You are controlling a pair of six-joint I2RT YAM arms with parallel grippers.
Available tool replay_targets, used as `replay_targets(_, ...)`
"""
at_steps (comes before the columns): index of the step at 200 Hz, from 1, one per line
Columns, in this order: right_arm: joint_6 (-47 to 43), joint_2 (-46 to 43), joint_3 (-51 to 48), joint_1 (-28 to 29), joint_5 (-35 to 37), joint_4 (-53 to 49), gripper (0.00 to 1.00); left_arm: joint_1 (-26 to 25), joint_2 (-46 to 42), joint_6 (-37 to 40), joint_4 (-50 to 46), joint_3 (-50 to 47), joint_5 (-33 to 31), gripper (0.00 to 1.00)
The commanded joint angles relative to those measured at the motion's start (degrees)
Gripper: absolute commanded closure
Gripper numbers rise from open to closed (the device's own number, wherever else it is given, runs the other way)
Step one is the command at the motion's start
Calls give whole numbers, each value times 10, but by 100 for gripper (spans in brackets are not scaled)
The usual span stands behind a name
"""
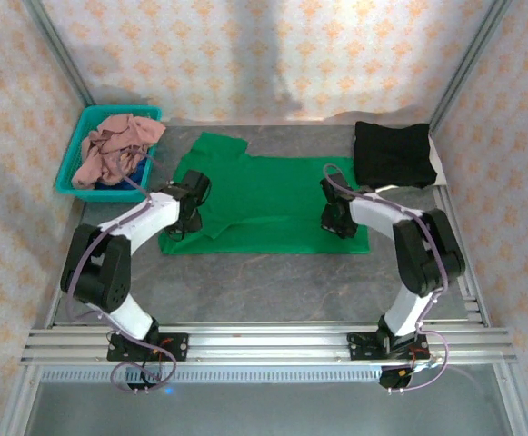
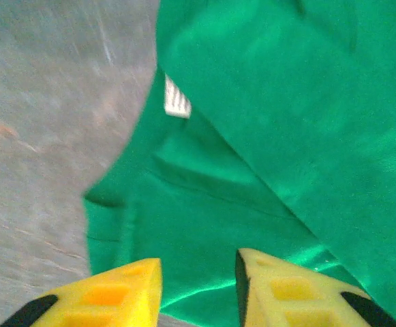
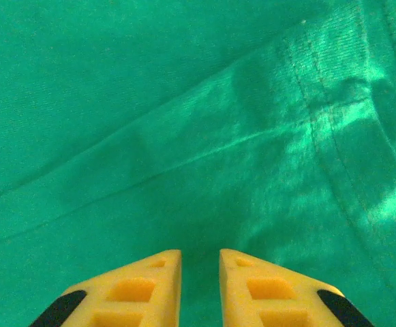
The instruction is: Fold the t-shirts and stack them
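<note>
- Left gripper (image 2: 198, 296) — jaws part-way apart with a clear gap and nothing pinched between them. It hangs over the left edge of the green t-shirt (image 1: 273, 204), close to a folded-over flap and a small white label (image 2: 177, 103).
- Right gripper (image 3: 200, 286) — jaws only narrowly apart with nothing in the gap. It is over green cloth beside a stitched hem (image 3: 334, 157).
- The frame bottoms cut off the fingers of both, and I cannot tell whether they touch the cloth.
- The green t-shirt lies spread mid-table. The black t-shirt (image 1: 391, 153) sits folded at the rear right.
- The pink t-shirt (image 1: 114, 145) is heaped in the teal basket (image 1: 71, 162) at the rear left. The blue cloth under it is hard to make out.
- Bare grey table (image 1: 264, 291) lies open between the shirt's near edge and the arm bases.
</note>
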Motion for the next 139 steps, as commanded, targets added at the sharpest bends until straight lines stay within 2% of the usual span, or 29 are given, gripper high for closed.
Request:
replay_targets(1,15,-2,3,-27,20,-28,80,27,21,-29,48,-33,37,72)
replay_targets(11,21,-16,-21,-35,17,-19,81,41,14,-36,54,-49,37,75)
replay_targets(39,24,-48,-74,-44,12,-9,81,71,-17,-36,53,-83,45,75)
replay_targets(68,-10,-85,-125,-45,-30,18,81,117,-40,-36,41,-116,44,78)
replay_targets(81,-14,-98,-132,-45,-27,8,81,135,-61,-36,42,-134,46,80)
replay_targets(111,-12,-117,-149,-45,-27,5,81,138,-116,-52,33,-147,51,80)
replay_targets(139,-12,-146,-154,-45,-40,5,80,137,-166,-46,-10,-126,27,77)
